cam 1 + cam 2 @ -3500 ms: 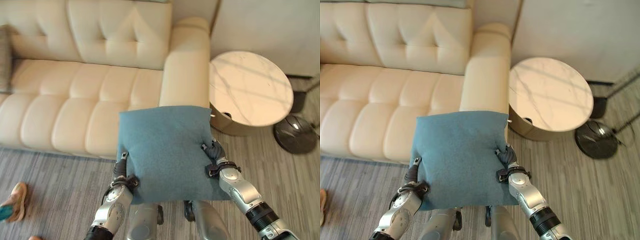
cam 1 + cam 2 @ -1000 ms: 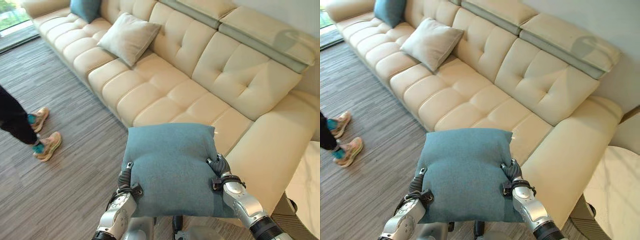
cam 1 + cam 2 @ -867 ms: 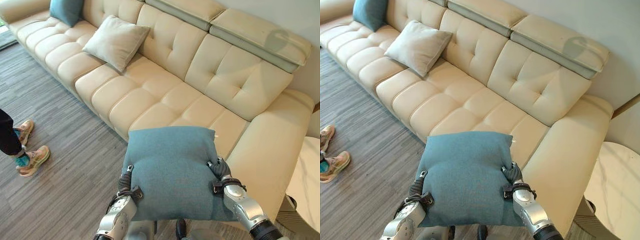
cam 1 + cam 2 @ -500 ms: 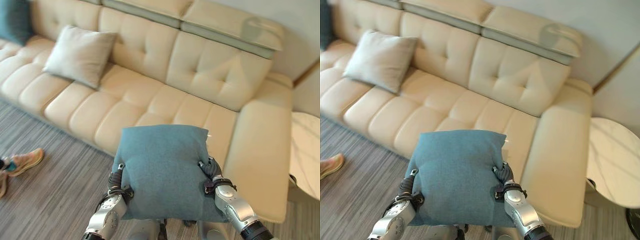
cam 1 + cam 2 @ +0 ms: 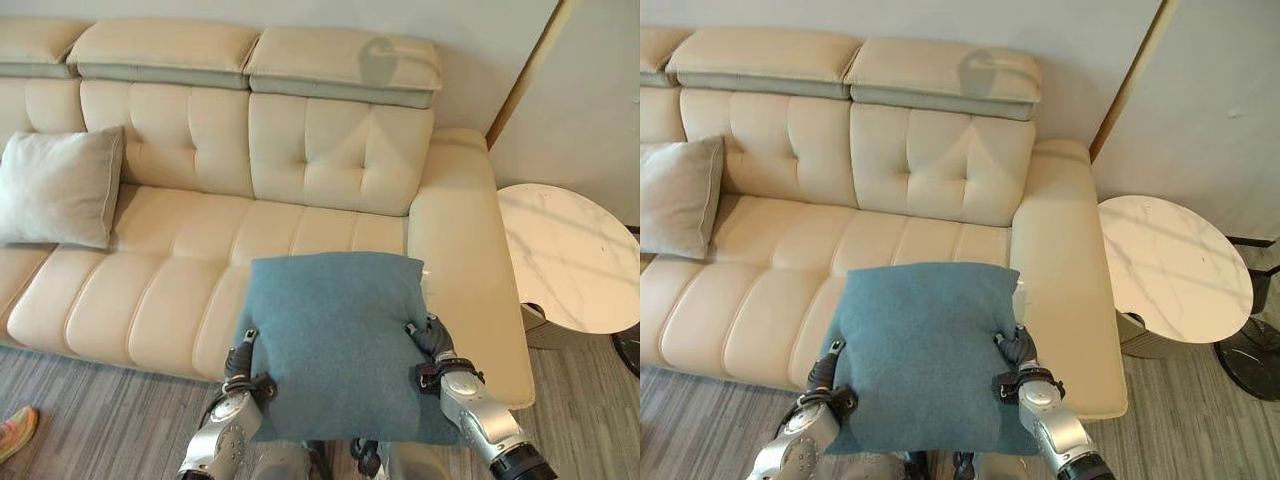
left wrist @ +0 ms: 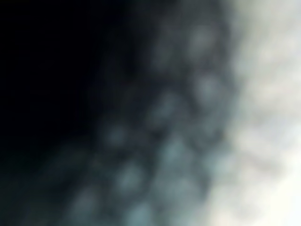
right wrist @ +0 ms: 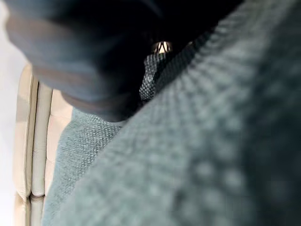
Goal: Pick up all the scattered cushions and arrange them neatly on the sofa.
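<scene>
The left hand (image 5: pixel 240 362) pinches the near left edge of the teal cushion (image 5: pixel 338 340), thumb on top and the fingers tucked out of sight beneath, and the right hand (image 5: pixel 430 347) does the same on the near right edge. Gripped from both sides like this, the cushion rides flat and level in front of the robot, which I'd guess keeps so soft a thing from folding or sagging while it is carried. Its far edge hangs over the front of the seat of the cream sofa (image 5: pixel 330 160), above the seat nearest the right armrest, so it looks lined up for that free spot but has not been put down yet.

Further along the seat to the left, a beige cushion (image 5: pixel 58 187) leans upright against the backrest, apparently already placed. A round marble-topped side table (image 5: pixel 565 255) stands just beyond the right armrest. At the lower left a person's shoe (image 5: pixel 13 430) rests on the floor.

No label or writing is readable on anything.
</scene>
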